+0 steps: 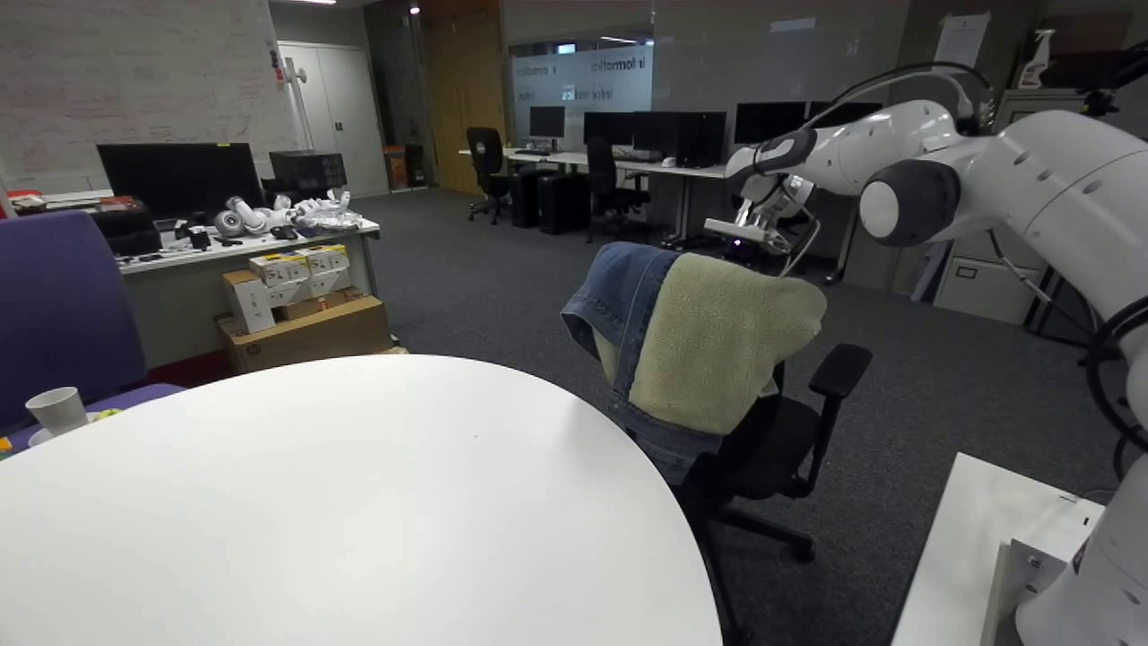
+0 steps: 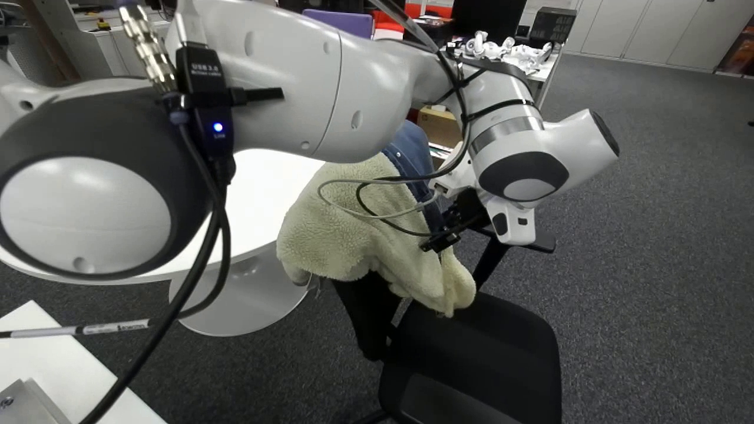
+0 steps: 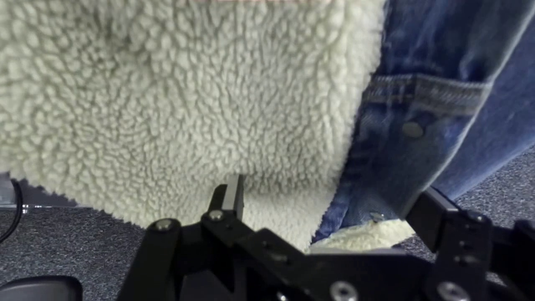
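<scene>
A blue denim jacket with cream fleece lining hangs over the back of a black office chair [image 1: 771, 440]. The jacket shows in both exterior views [image 1: 717, 341] [image 2: 347, 241], fleece side mostly outward. In the wrist view the jacket [image 3: 200, 104] fills most of the picture, with a denim strip and a metal button at the right. My gripper [image 3: 330, 198] is wide open; one finger is over the fleece, the other by the denim edge. Nothing is gripped; whether the fingers touch the cloth cannot be told. In an exterior view the black gripper [image 2: 445, 232] is close beside the jacket, its fingertips unclear.
A round white table [image 1: 386, 502] stands beside the chair. The chair's armrest [image 1: 840, 370] and seat [image 2: 477, 359] lie near the arm. A purple chair [image 1: 63, 305] holds a white cup [image 1: 58, 411]. Cardboard boxes [image 1: 309, 336] lie by a desk. Cables [image 2: 377, 215] loop from the wrist.
</scene>
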Robot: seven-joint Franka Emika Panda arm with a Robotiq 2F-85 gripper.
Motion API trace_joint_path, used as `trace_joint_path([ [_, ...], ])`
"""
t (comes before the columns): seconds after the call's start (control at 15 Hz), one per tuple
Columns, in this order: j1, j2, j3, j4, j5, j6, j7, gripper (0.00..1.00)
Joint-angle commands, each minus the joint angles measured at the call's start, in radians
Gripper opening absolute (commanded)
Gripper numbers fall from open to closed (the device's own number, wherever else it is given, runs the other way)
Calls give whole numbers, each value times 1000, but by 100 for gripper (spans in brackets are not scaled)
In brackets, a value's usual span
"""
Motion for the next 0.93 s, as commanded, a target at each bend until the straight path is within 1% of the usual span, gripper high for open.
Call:
trace_joint_path([
  [0.0,-43,87,13,144,11,-92,79,100],
  [0.13,-56,102,25,174,14,-150,76,100],
  [0.27,-68,106,47,202,10,-257,28,100],
  [0.33,-66,102,51,206,7,-287,13,100],
  [0.4,-76,86,94,191,-26,-288,14,100],
  [0.67,-87,95,140,243,-29,-288,15,100],
  [0.87,-92,100,160,280,-30,-271,32,100],
])
